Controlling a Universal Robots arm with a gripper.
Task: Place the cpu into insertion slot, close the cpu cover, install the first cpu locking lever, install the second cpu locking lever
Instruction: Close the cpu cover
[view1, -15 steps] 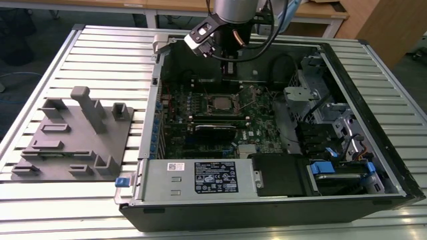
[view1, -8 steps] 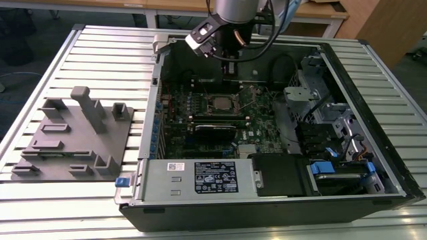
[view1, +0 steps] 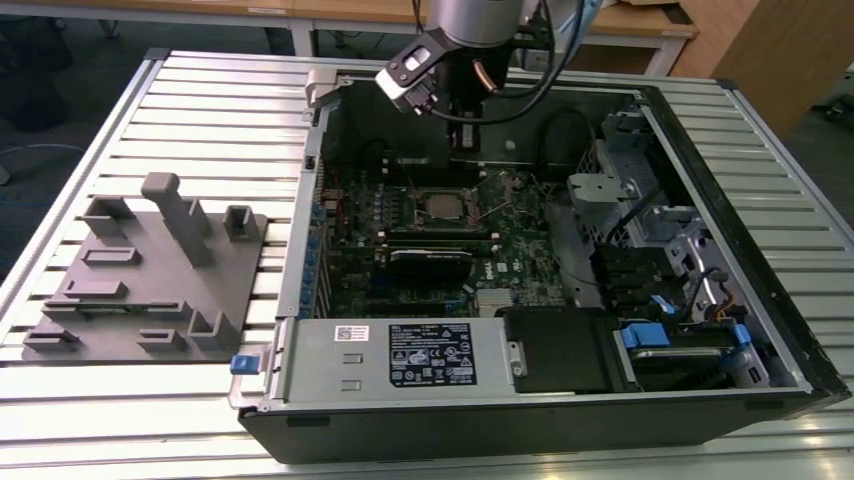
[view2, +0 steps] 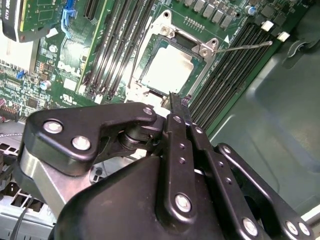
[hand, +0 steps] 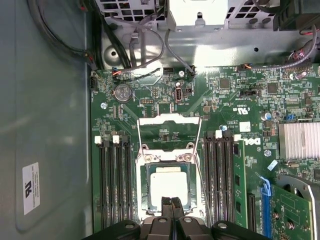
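1 cpu (hand: 169, 184) flat in insertion slot (hand: 145, 192), metal top up.

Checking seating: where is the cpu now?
In the first wrist view the cpu lies in the insertion slot, between the two banks of memory slots, just beyond the shut pincer.

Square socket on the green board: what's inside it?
A flat square silvery chip lies inside the dark metal-rimmed socket. The contacts under it are hidden, and the black claw covers one edge.

cpu (hand: 169, 186) in insertion slot (hand: 144, 186), btwn memory slots (hand: 114, 185)
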